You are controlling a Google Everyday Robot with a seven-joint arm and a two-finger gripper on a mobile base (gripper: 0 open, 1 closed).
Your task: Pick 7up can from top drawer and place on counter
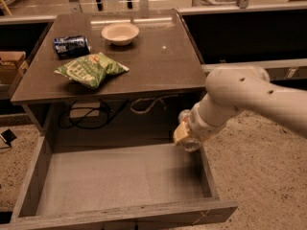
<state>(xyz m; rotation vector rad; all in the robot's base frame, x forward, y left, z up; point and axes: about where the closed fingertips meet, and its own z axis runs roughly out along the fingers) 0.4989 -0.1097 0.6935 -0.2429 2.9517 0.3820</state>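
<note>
My gripper (188, 131) hangs at the end of the white arm, above the right rear corner of the open top drawer (120, 211) and just under the counter's front edge. It is shut on the 7up can (182, 135), a small pale can with silver ends, held clear of the drawer floor. The can's green and red markings are mostly hidden by the wrist. The drawer's grey floor (115, 176) has nothing on it. The dark glossy counter (158, 66) stands above and behind the drawer.
On the counter lie a dark blue can (71, 46) on its side, a white bowl (120, 32) and a green chip bag (91, 70). Cables (91, 114) hang under the counter behind the drawer. A cardboard box (9, 66) stands at the left.
</note>
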